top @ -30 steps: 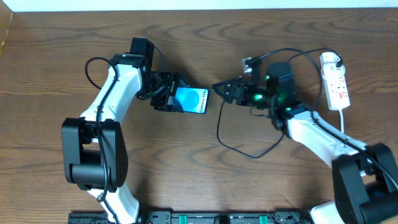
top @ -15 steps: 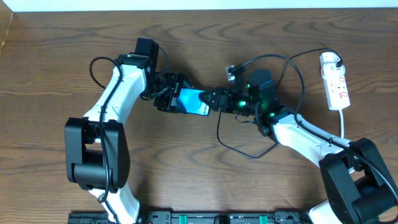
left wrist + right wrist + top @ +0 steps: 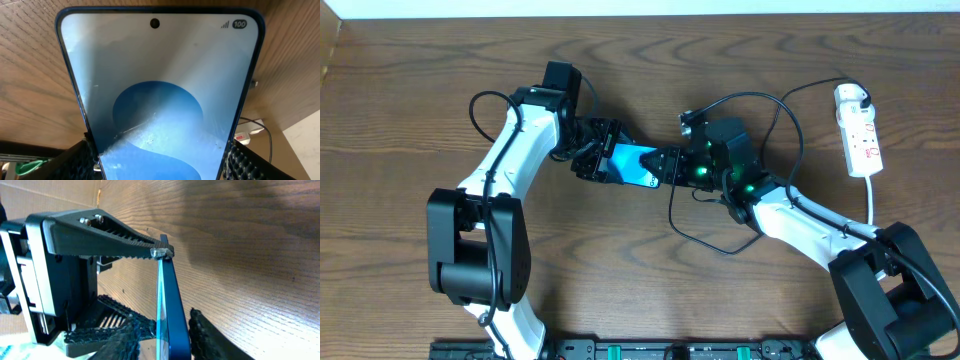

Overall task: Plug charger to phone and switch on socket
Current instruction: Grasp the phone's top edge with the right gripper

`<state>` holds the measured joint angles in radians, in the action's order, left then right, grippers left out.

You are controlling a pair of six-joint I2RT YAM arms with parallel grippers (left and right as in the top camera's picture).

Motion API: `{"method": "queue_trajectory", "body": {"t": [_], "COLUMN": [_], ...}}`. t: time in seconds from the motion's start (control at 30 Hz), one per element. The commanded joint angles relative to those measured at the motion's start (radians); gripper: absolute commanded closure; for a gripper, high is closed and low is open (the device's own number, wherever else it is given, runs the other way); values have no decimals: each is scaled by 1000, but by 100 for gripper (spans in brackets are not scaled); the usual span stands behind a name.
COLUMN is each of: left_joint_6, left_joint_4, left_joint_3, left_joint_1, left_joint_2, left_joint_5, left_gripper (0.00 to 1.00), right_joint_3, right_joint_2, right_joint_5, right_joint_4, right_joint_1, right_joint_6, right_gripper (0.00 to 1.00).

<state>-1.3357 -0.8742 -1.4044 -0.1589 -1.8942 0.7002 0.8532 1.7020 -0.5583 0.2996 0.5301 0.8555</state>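
Abutting free edge of phone point(image 3: 632, 164), right end effector point(image 3: 663, 165) with charger point(image 3: 671, 210)

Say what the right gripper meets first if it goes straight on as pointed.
The phone, held by the left gripper; fingers of the right gripper seem at its end, depth unclear.

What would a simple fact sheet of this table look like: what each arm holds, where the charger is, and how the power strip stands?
Left fingers: shut on the phone; screen lit blue, battery reading 100
Right fingers: shut on the charger plug tip
Plug tip position: at the phone's end edge; cannot tell whether it is seated
Charger head: in the power strip, at the far right of the wooden table
Switch: too small to tell
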Motion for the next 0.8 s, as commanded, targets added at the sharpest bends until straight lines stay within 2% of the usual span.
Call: {"method": "queue_trajectory", "body": {"t": [0.0,0.3,0.53,0.6,0.77], "left_joint_6": [-9,-9,-9,-9,-9], "left_joint_4": [-3,-3,-3,-3,-3], "left_joint_3": [-23,-23,-23,-23,-23], "left_joint_1": [2,2,2,2,2], "left_joint_2": [30,30,30,30,30], "left_joint_5": [13,13,13,13,13], "left_gripper": [50,50,50,50,50], "right_joint_3": [15,15,15,15,15], "right_joint_2": [13,14,14,14,13], "right_joint_5": [10,11,29,28,24], "right_joint_4": [-1,-10,-23,-20,10], "right_joint_1": [13,42,42,42,37], "right_joint_6": [-3,-23,-22,-22,-21], "right_gripper": [71,73,88,99,99]}}
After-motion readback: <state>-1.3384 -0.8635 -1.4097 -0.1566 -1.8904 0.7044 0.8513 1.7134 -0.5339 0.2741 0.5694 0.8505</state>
